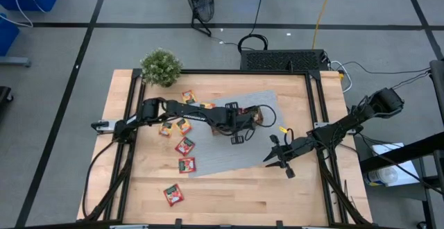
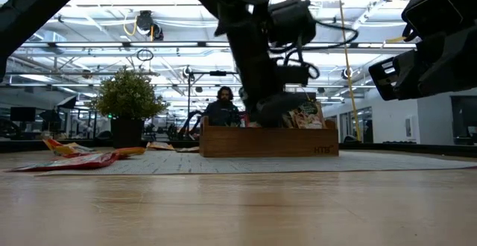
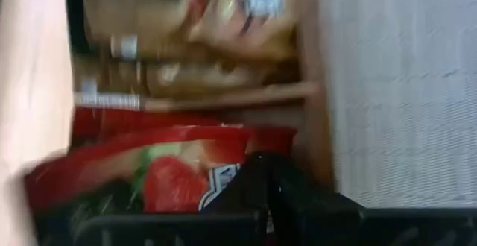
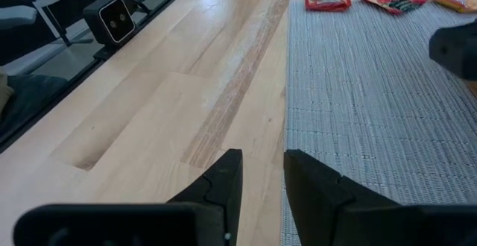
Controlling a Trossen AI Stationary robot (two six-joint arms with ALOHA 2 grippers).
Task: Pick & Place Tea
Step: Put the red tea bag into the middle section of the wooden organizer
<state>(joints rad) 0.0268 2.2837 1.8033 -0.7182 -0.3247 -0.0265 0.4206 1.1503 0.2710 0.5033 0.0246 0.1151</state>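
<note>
Right now the left gripper (image 1: 239, 121) is down in the wooden tray (image 2: 268, 142) on the grey mat (image 1: 277, 153), clenched on what looks like a red tea sachet (image 3: 179, 175), though the wrist view is blurred. More sachets sit in the compartments beside it. Behind that gripper, toward its arm's base, loose tea sachets (image 1: 184, 146) lie scattered on the mat's edge and the bare worktop (image 1: 229, 194). Well apart from the tray, the right gripper (image 1: 276, 161) hangs over the mat's near edge, fingers (image 4: 223, 183) partly parted, grasping nothing.
</note>
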